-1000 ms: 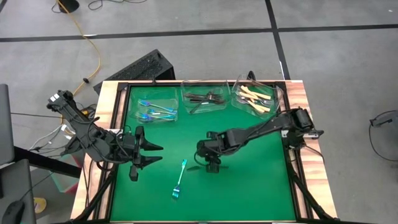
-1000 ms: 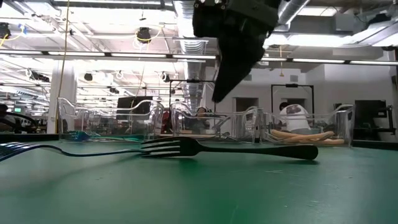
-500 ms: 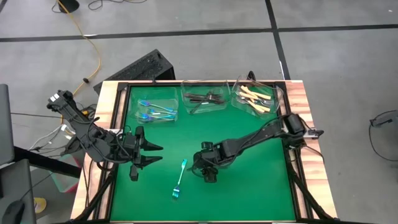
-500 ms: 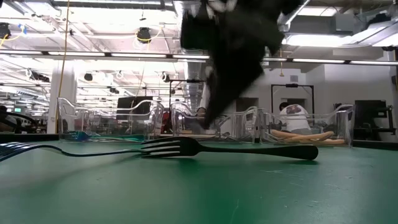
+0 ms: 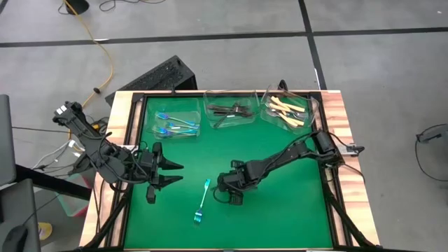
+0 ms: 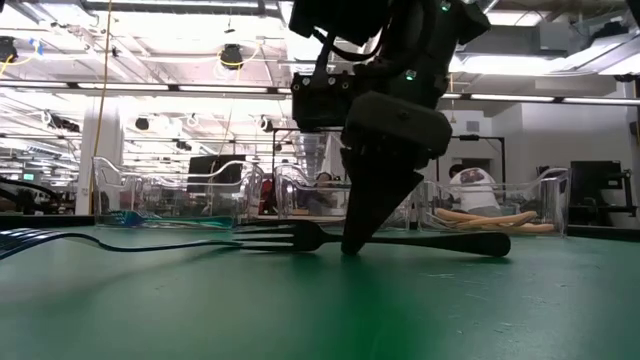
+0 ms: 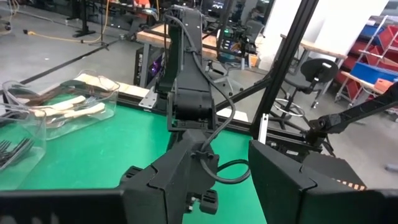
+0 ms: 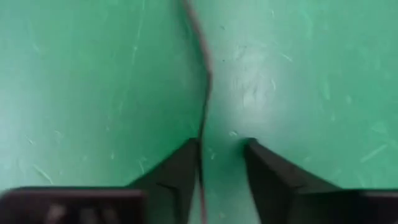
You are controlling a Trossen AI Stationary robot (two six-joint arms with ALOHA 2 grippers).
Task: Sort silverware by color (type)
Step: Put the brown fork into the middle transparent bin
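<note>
Right hand (image 5: 232, 197) down at the table (image 5: 280, 210) surface near centre, fingertips touching the mat astride the dark fork (image 6: 400, 240). A second ago it hung above that fork and further toward 1 o'clock; half a second ago it was on its way down; now it is lower and nearer the 6 o'clock edge. Right wrist view: the two fingers (image 8: 174, 177) stand narrowly apart with the thin dark fork (image 8: 204, 93) between them, close against one finger, not yet pinched. Low view: right hand (image 6: 355, 245) tip meets the mat just behind the fork's neck; the fork lies flat, same spot as before.

Left hand (image 5: 162, 175) waits at about 9 o'clock of the mat, fingers part open, holding nothing, unchanged from the earlier frames. Left wrist view shows its own fingers (image 7: 292, 180) apart and the right arm beyond.

Blue-teal fork (image 5: 202, 201) lies loose on the mat toward 7 o'clock of centre, just beside the right hand, not moved.

Along the 12 o'clock edge three clear tubs: left tub (image 5: 159, 107) with blue-teal forks (image 5: 175, 124), middle tub (image 5: 210, 105) with dark forks (image 5: 231, 110), right tub (image 5: 313, 106) with cream-handled forks (image 5: 287, 110). All as before.
</note>
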